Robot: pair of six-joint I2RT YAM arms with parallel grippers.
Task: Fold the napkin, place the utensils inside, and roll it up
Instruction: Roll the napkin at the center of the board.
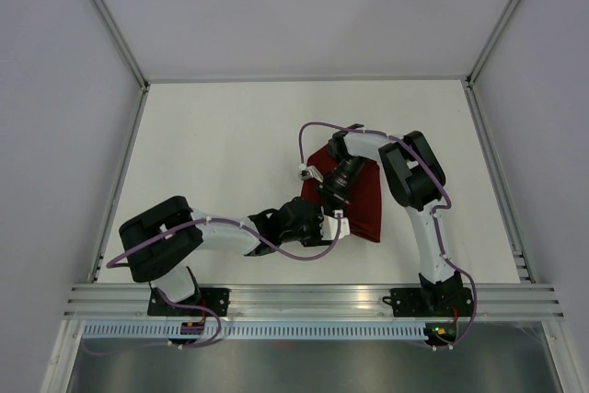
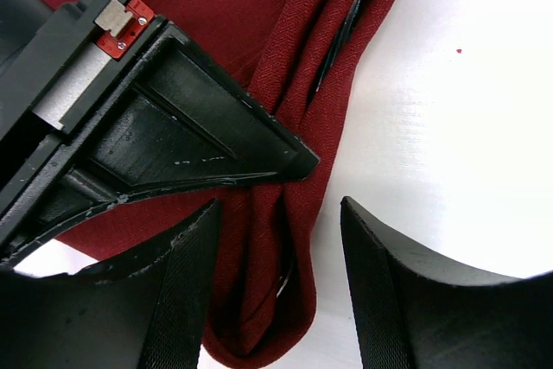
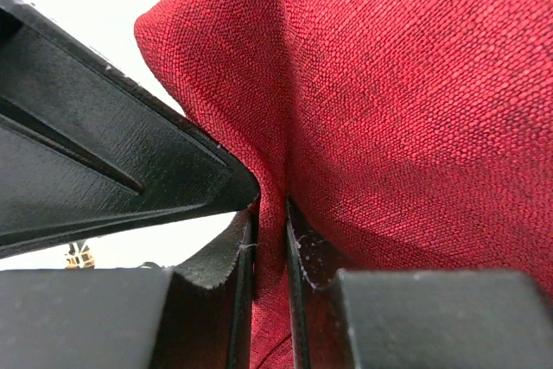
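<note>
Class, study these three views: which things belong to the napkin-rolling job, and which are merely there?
In the job:
- napkin, folded
- right tool, pinching the cloth
- left tool, open astride the folded edge

Merely there:
- table
- metal rail
- purple cable
- red speck on the table

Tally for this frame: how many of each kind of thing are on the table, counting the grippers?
Maroon napkin: 1
Grippers: 2 (left gripper, right gripper)
Utensils in plain view: 0
Total: 3
</note>
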